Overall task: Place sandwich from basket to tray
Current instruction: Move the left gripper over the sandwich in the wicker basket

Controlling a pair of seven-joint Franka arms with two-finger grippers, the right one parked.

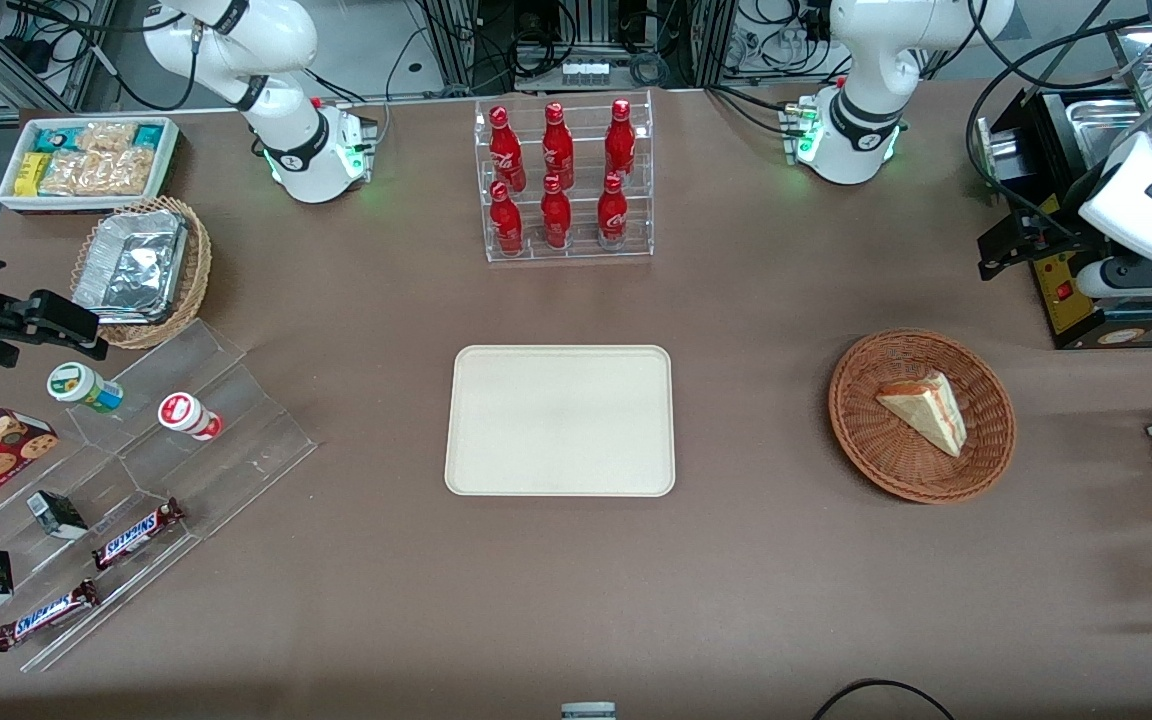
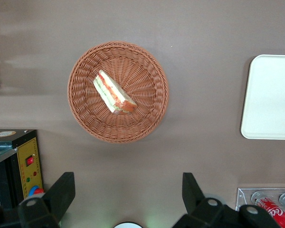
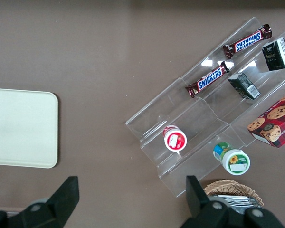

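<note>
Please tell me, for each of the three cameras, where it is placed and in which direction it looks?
Front view: high, facing both arm bases, looking down on the table.
Left wrist view: on the working arm, looking straight down past its open gripper at the sandwich in the basket.
Right wrist view: on the parked arm, looking down at the snack rack.
All three show the tray.

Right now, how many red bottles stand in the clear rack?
6: three red bottles on the upper step, three on the lower, none seemingly hidden. The gripper hovers open above the basket.
</note>
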